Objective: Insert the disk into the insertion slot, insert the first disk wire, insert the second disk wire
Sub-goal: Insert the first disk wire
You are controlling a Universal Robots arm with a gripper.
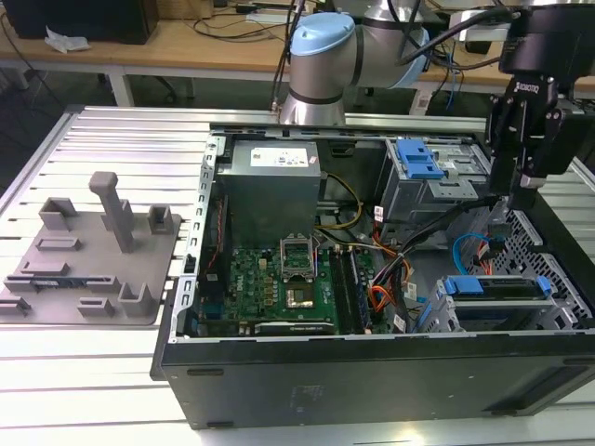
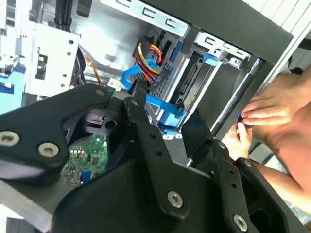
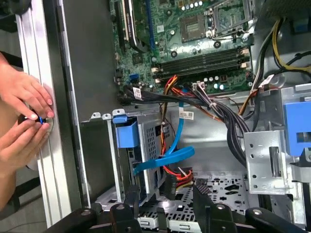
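Observation:
The disk [image 1: 493, 286], silver with a blue carrier, lies in the insertion slot [image 1: 444, 321], the grey cage at the case's front on the exterior view's right. The first wrist view has the carrier's blue tab [image 3: 127, 133] at the cage mouth [image 3: 153, 138]. A flat blue wire [image 3: 165, 158] curls in front of the cage, with a red, yellow and black wire bundle [image 3: 177, 177] beside it. My gripper [image 1: 502, 218] hangs just above that corner. Its fingers [image 3: 133, 201] stand apart, open, either side of the blue wire [image 2: 163, 104], not closed on it.
A person's hands [image 3: 24, 121] work a small blue-and-black part at the table's edge, away from the gripper [image 2: 167, 119]. A second grey bay with a blue latch [image 1: 418, 158] stands behind. The motherboard [image 1: 288, 279] and power supply [image 1: 270, 190] lie toward the exterior view's left.

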